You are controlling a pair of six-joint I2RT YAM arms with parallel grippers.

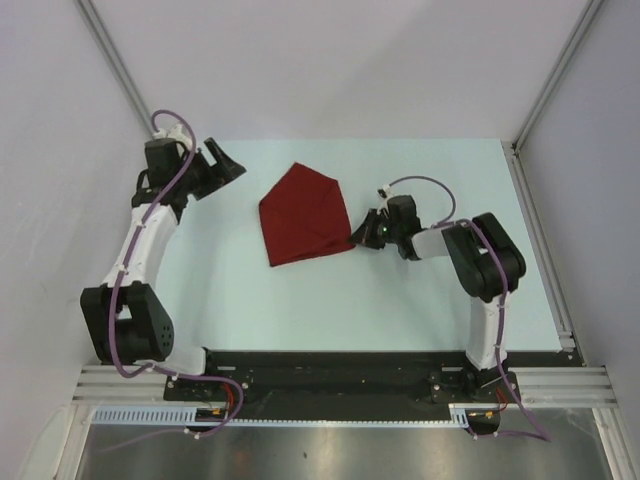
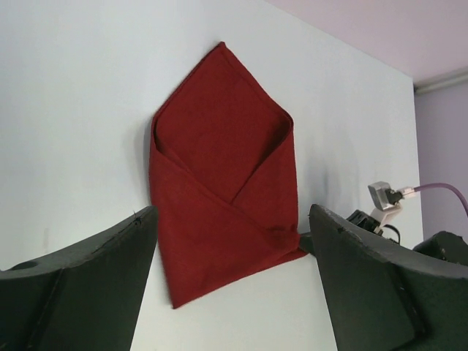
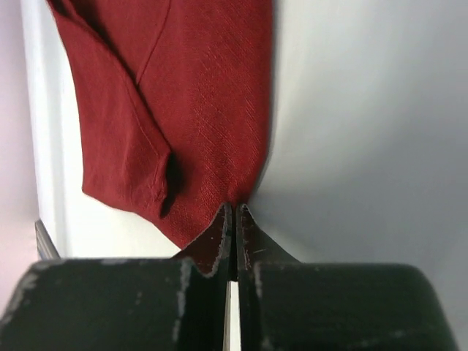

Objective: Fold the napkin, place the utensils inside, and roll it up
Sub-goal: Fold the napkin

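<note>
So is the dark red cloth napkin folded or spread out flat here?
Folded. The dark red cloth napkin has two side flaps crossed over each other, giving a pointed envelope shape in the left wrist view.

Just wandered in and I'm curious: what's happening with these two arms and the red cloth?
The right claw is closed on a corner of the dark red napkin, apparently pinching it. The napkin lies on the table, folded into a pocket. The left claw hangs open beside it, holding nothing.
</note>
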